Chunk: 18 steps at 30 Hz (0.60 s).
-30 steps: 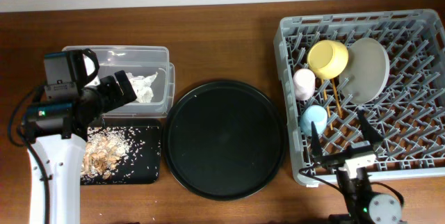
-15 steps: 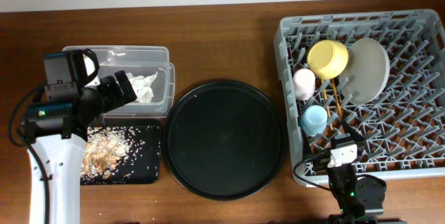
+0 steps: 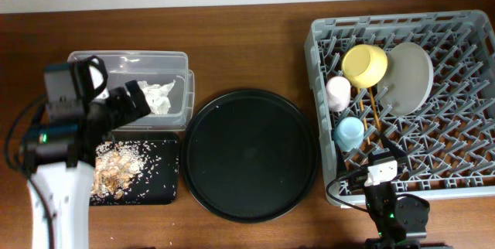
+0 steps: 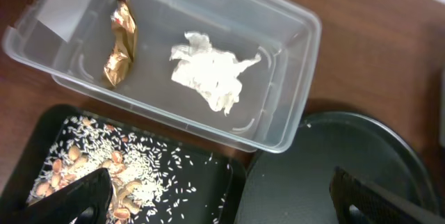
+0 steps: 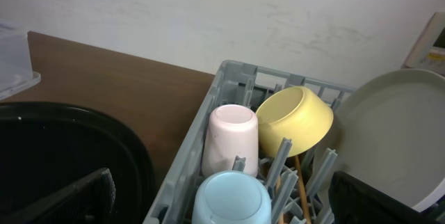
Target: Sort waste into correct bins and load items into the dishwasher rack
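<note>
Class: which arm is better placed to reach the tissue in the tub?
Left. The left claw hangs by the tub, near the tissue; the right claw is far off at the rack.

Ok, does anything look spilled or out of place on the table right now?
Nothing stands out. The tissue and wrapper lie inside the clear tub. The rice scraps are scattered but within the flat black tray. The pink cup, blue cup, yellow bowl, plate and chopsticks sit in the rack.

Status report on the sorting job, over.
Left gripper, right gripper open, empty. Tissue, wrapper in clear tub; food scraps on black tray. Pink cup, blue cup, bowl, plate, chopsticks in rack. Nothing in the way.
</note>
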Motion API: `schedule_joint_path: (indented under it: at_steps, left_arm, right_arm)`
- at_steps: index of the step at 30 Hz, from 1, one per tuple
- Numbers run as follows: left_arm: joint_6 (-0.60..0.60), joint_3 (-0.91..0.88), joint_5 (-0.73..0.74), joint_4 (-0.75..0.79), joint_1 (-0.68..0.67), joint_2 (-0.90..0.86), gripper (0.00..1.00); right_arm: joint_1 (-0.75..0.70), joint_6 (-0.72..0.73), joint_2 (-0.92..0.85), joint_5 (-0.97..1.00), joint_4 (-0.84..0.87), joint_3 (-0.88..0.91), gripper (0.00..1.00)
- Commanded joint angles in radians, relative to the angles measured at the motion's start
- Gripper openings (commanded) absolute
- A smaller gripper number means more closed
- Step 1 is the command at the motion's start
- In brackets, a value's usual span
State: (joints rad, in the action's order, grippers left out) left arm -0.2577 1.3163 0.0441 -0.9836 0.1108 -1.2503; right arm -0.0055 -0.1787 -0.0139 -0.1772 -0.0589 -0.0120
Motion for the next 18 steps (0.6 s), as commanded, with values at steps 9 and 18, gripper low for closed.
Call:
schedule_joint_path:
  at_steps: [9, 18]
  left_arm:
    - [-0.003, -0.743, -0.003, 0.418, -0.03, 0.769, 0.99]
    - [-0.003, -1.216, 0.071, 0.974, -0.064, 1.121, 0.99]
  right_arm:
    - [0.005, 0.012, 0.008, 0.005, -0.005, 0.006, 0.99]
    - [0.005, 0.012, 0.008, 0.005, -0.005, 0.006, 0.99]
